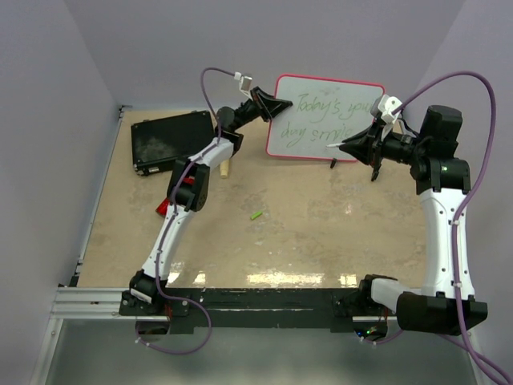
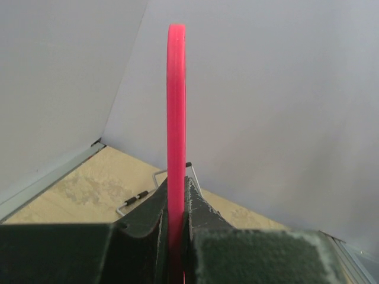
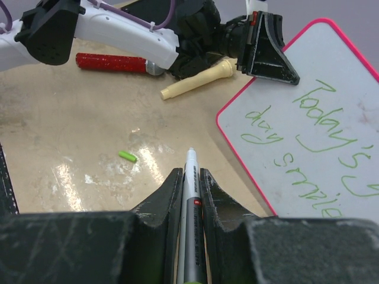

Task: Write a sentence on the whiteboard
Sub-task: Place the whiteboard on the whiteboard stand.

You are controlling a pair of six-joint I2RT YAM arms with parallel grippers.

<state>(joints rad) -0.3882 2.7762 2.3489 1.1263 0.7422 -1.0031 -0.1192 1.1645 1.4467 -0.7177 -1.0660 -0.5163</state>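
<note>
Clearly, whiteboard's (image 1: 282, 135) left edge clamped in left end effector (image 1: 284, 105).

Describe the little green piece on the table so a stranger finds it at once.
Start at the tan table, then look in front of the whiteboard, toward the middle. The green piece lies there alone, the only bright green loose thing, far smaller than the black case.

table (image 1: 321, 233) – tan, shiny | black case (image 1: 172, 140) – left of left gripper (image 1: 286, 105) | red stick (image 3: 109, 62), cream stick (image 3: 198, 80) under its arm | green bit (image 3: 127, 156) left of right gripper (image 3: 190, 176)
</note>
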